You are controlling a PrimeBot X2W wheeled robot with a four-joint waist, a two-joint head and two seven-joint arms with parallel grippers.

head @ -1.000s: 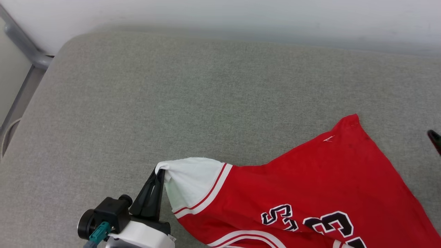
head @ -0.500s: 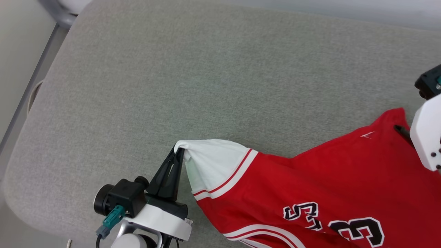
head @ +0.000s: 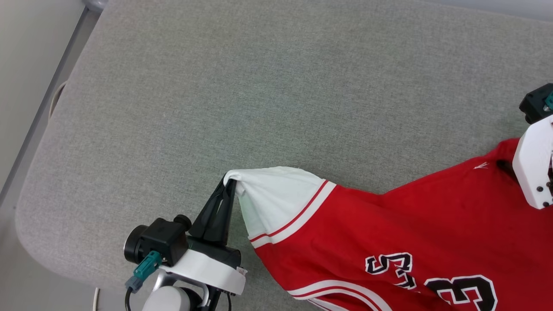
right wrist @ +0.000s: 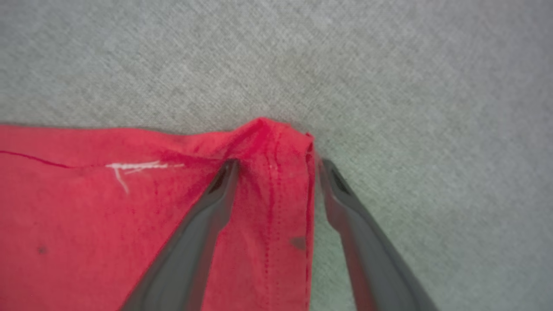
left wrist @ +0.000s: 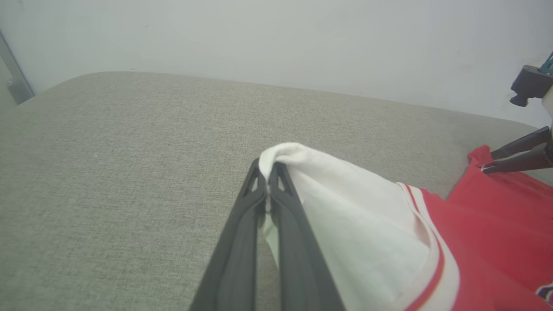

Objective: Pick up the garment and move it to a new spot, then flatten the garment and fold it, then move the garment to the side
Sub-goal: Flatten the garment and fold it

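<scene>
Grey woven upholstery covered the broad padded surface (head: 259, 86) with its rounded corners, and a pale plain wall (left wrist: 276, 39) stood behind it. Much of the garment (head: 410, 224), a red jersey T-shirt of soft knit with white short sleeves, ran out of the head view at the bottom and right edges. My right arm's white casing (head: 533, 168) covered its far corner. What I could see of it lay on the right half of the surface.

Black, white-outlined lettering (head: 391, 270) on the chest was turned away from me and cut off; I could read only a "3" (head: 462, 293) with any confidence. A small white stitched mark (right wrist: 129, 166) near the hem was too blurred to read.

My left gripper (head: 229, 183) was pinched tight on the tip of the white sleeve (head: 276, 194), which rose into a peak, with the red-and-white stripe trim (head: 293, 220) curving below it. My right gripper (right wrist: 276, 166) stood wide, straddling the stitched red hem corner (right wrist: 281, 142). One finger was over the cloth and the other just beside its edge, over the grey weave. Whether those fingers touched anything, I couldn't tell.
</scene>
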